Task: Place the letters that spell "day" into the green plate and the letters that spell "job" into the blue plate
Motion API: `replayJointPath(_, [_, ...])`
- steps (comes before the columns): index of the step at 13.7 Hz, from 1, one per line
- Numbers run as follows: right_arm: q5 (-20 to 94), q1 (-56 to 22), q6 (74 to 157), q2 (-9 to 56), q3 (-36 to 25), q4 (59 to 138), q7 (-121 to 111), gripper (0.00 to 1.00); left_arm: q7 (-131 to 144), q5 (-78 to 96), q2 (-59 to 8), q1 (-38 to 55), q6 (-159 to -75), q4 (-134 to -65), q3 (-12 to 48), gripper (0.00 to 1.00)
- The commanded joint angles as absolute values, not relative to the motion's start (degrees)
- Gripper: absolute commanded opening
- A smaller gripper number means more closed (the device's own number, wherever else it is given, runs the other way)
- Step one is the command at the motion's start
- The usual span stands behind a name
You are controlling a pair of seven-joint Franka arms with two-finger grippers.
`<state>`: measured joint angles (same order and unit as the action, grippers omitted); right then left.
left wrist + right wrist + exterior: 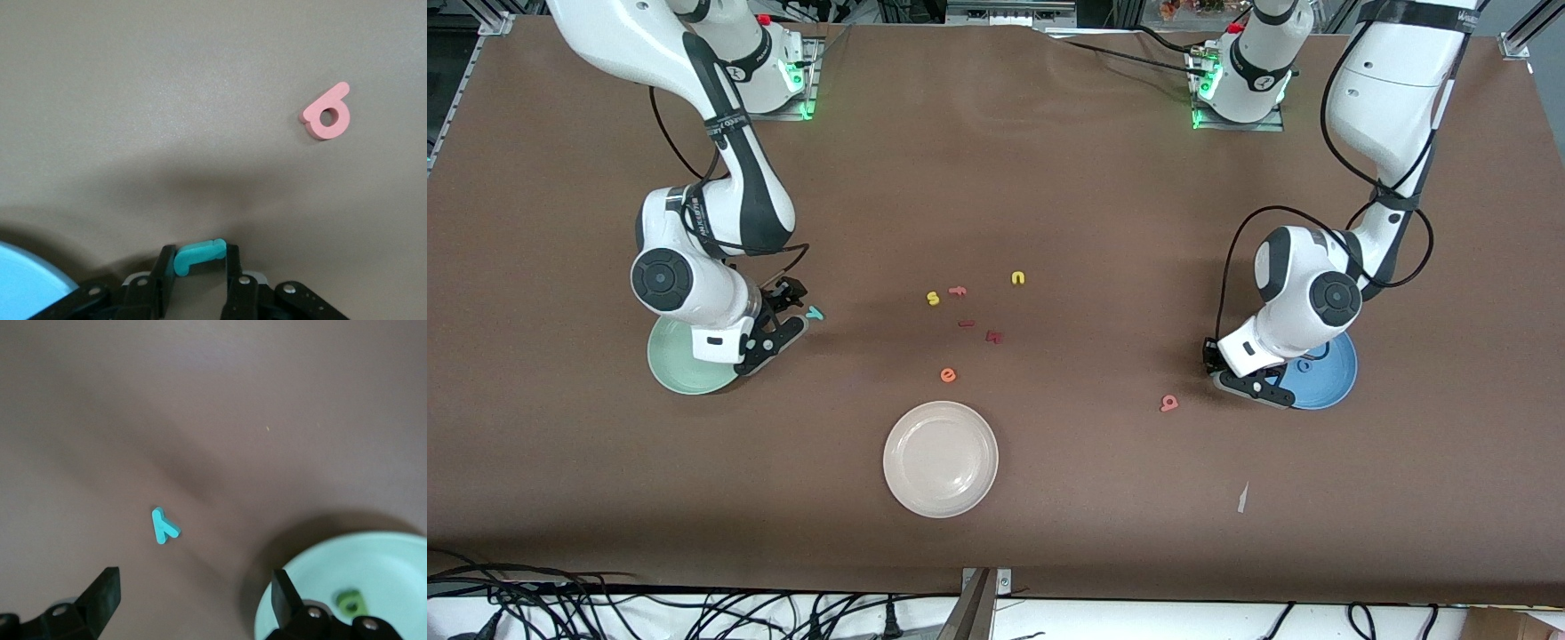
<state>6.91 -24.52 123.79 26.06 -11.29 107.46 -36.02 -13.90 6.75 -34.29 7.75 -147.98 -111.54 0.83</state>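
In the left wrist view my left gripper (200,257) is shut on the teal "j" (198,255), low over the table beside the blue plate (27,283). A salmon-pink stem-and-bowl letter (327,117) lies flat a little way off, seen in the front view (1168,404) toward the middle of the table from the blue plate (1329,382). My right gripper (193,587) is open at the rim of the green plate (373,567), where a dark green letter (348,601) lies. The teal "y" (163,525) rests on the table just off that plate (815,313).
Loose letters lie mid-table: yellow "s" (933,299), pink "f" (958,291), yellow "n" (1018,278), two dark red pieces (993,336), orange "e" (948,375). A cream-white plate (941,458) sits nearer the front camera. A scrap of paper (1242,500) lies near the front edge.
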Motion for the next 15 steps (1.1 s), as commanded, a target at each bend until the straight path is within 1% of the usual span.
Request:
replayJointPath(1, [6.5,-24.17,129.26,25.66,-10.64,110.73,-46.97,1.0,-14.77,7.38,-35.42,8.26,-148.18,-110.57,0.44,0.16])
replayJointPath(4, [6.5,-24.17,135.51,26.28,-9.76,113.45,-54.92,1.0,-14.41,7.3,-32.53,8.17,-147.31,-110.65,0.35,0.17])
replayJointPath(5, [6.5,-24.17,138.14,25.84,-9.06,115.12,-55.11,1.0,-14.41,7.21,-31.13,8.0,-145.48,-110.65,0.35,0.17])
replayJointPath(7, [6.5,-24.26,139.48,24.18,-8.09,117.85,-55.37,1.0,-14.5,7.03,-28.58,7.47,-142.83,-111.18,-0.78,0.17])
replayJointPath(9, [6.42,-24.17,144.2,22.94,-7.47,122.06,-59.65,1.0,-14.68,6.86,-26.38,5.9,-139.94,-111.36,-1.14,0.17])
replayJointPath(11, [6.5,-24.17,148.87,23.9,-7.47,124.1,-64.06,1.0,-17.73,5.02,-25.31,4.05,-138.87,-111.45,-1.23,0.17])
replayJointPath(12, [6.5,-24.17,149.5,24.25,-7.47,124.01,-65.99,0.99,-20.02,3.97,-25.31,2.82,-138.87,-111.53,-1.4,0.18])
replayJointPath(13, [6.5,-24.17,149.5,24.34,-7.47,124.01,-67.05,0.98,-22.21,3.78,-25.57,2.29,-138.95,-111.71,-1.67,0.28])
replayJointPath(14, [6.42,-24.17,149.59,24.43,-7.38,124.1,-67.58,0.96,-23.37,3.78,-25.84,2.11,-139.39,-112.14,-2.02,0.44])
replayJointPath(15, [6.42,-24.43,149.85,24.43,-7.3,124.1,-68.02,0.95,-23.47,3.69,-26.36,2.11,-139.57,-112.5,-2.11,0.52])
